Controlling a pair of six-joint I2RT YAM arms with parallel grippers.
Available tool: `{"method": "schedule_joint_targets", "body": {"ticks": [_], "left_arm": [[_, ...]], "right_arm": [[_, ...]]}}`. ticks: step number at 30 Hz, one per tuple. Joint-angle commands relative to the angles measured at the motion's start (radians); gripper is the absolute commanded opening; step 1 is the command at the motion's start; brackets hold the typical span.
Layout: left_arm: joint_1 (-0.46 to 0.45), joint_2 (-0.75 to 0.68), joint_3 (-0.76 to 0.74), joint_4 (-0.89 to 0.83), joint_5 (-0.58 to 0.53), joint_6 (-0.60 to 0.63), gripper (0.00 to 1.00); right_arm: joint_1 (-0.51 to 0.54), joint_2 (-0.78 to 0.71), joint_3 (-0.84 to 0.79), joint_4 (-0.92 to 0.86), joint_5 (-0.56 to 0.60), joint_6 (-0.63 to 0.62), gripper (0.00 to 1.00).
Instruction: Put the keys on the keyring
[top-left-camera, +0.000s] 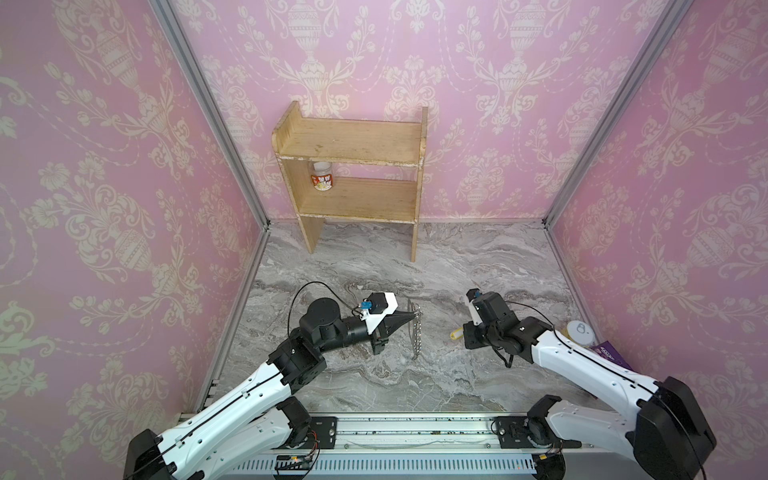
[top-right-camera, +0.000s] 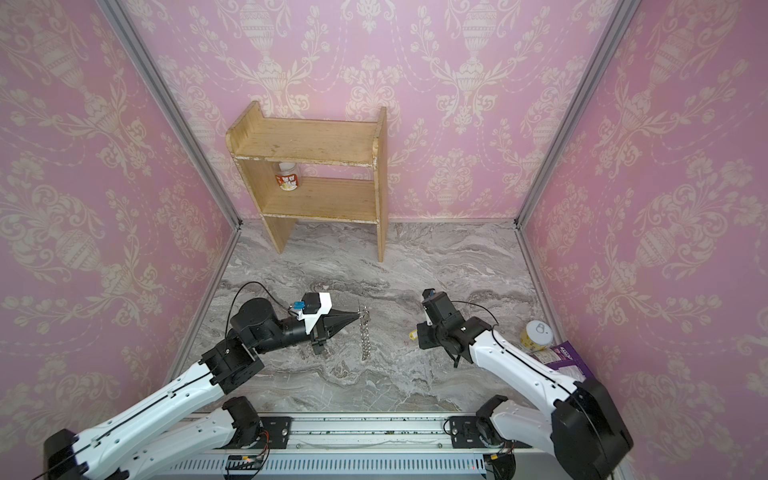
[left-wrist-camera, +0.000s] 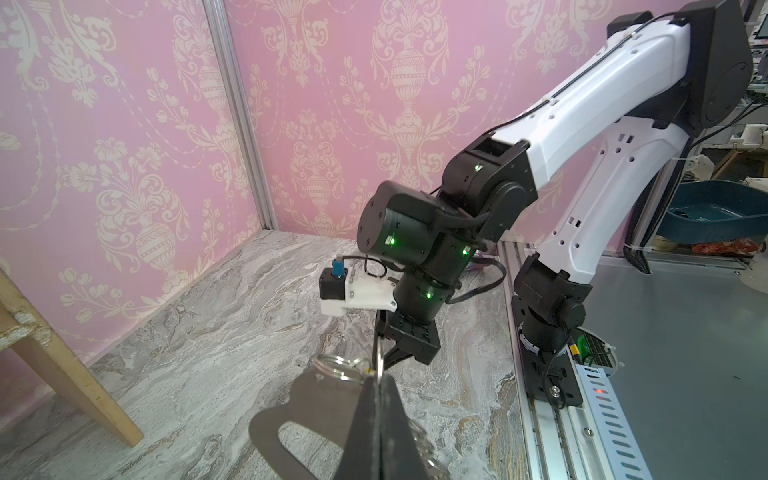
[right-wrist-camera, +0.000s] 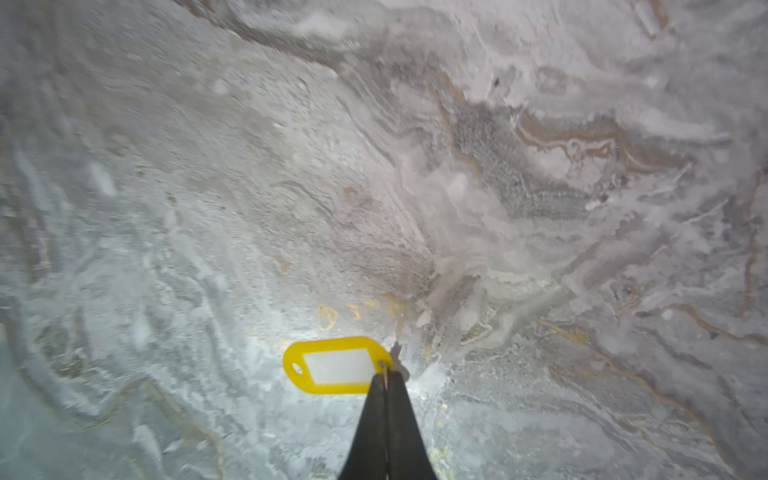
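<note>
The keyring (left-wrist-camera: 324, 399) stands on edge, its straight side with the split rings (left-wrist-camera: 338, 365) turned away from my left arm. My left tool (left-wrist-camera: 379, 380) is pressed fully shut on the plate close to that edge. I judge the hold is meant to lift the rings off the surface (top-left-camera: 415, 257) and present them sideways, so a key can be threaded on without the plate sliding. The yellow key (right-wrist-camera: 336, 365) is near the keyring on its ring side, low against the surface; I cannot tell whether it is touching or just clear. My right tool (right-wrist-camera: 385, 376) is closed tight on the small metal loop at the key's end, not on the plastic body. That leaves the tag hanging free while the loop is steered to a split ring. The black key shows in no view. Well behind the keyring, against the back wall, stands a wooden shelf (top-left-camera: 353, 166) with a jar (top-left-camera: 321, 176) on its lower board. Far past the yellow key from the keyring sit a can (top-left-camera: 579, 332) and a purple packet (top-left-camera: 611, 353), clear of the work.
</note>
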Motion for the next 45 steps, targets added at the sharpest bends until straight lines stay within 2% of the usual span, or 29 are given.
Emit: {"method": "schedule_joint_targets", "body": {"ticks": [1, 6, 10, 16, 19, 23, 28, 30, 36, 45], "left_arm": [[0.006, 0.002, 0.031, 0.000, -0.008, 0.047, 0.00], [0.005, 0.026, 0.099, -0.049, 0.021, 0.091, 0.00], [0.006, 0.043, 0.151, -0.101, 0.050, 0.124, 0.00], [0.007, 0.069, 0.209, -0.173, 0.091, 0.149, 0.00], [0.006, 0.084, 0.231, -0.199, 0.118, 0.152, 0.00], [0.004, 0.081, 0.227, -0.207, 0.110, 0.151, 0.00], [0.006, 0.045, 0.205, -0.253, 0.069, 0.162, 0.00], [0.006, 0.026, 0.194, -0.268, 0.056, 0.158, 0.00], [0.007, -0.021, 0.186, -0.328, 0.017, 0.168, 0.00], [0.006, -0.058, 0.155, -0.321, -0.008, 0.156, 0.00]], "right_arm": [[0.009, -0.064, 0.116, -0.106, -0.145, -0.187, 0.00], [0.028, -0.116, 0.241, -0.210, -0.391, -0.374, 0.00], [0.048, -0.197, 0.290, -0.231, -0.485, -0.455, 0.00], [0.077, -0.218, 0.415, -0.341, -0.573, -0.570, 0.00], [0.095, -0.209, 0.459, -0.373, -0.563, -0.605, 0.00], [0.101, -0.147, 0.453, -0.383, -0.505, -0.588, 0.00], [0.113, 0.037, 0.360, -0.354, -0.409, -0.428, 0.00], [0.117, 0.101, 0.302, -0.291, -0.413, -0.365, 0.00], [0.117, 0.312, 0.265, -0.257, -0.384, -0.281, 0.00], [0.124, 0.427, 0.179, -0.121, -0.213, -0.154, 0.00]]}}
